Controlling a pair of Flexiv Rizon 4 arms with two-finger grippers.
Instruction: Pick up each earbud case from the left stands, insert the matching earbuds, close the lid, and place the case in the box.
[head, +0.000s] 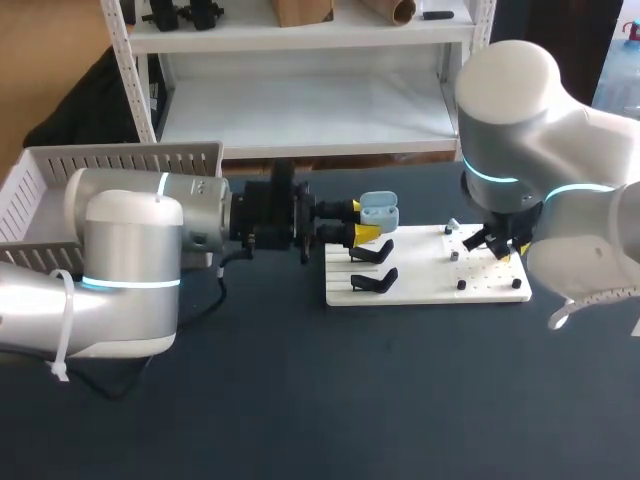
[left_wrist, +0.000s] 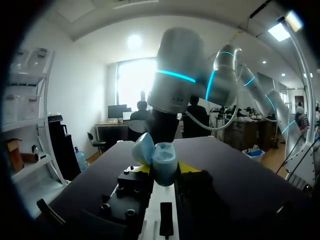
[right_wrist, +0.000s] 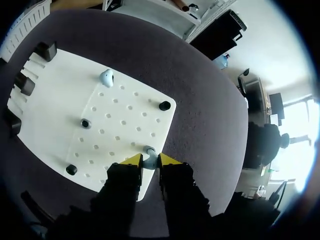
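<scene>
Left gripper (left_wrist: 165, 171): clamped on open case (left_wrist: 163, 158); likely light and slick, best held by its sides.
Right gripper (right_wrist: 150, 161): narrow, tiny earbud (right_wrist: 148, 150) pinched between its tips.

Two arms: left arm (head: 130, 250), right arm (head: 520, 110). Two end effectors: left end effector (head: 366, 221), right end effector (right_wrist: 146, 160). One table (head: 300, 400). One white board (head: 420, 285). One open pale blue case (head: 379, 210). Three black stands (right_wrist: 45, 50) (right_wrist: 24, 85) (right_wrist: 12, 122). Two earbuds: one earbud (right_wrist: 106, 76) on the board, a second earbud (right_wrist: 148, 151) between the right end effector's tips. Several small dark round holders (right_wrist: 164, 105) (right_wrist: 85, 123) (right_wrist: 71, 170). One white slatted box (head: 120, 160)
</scene>
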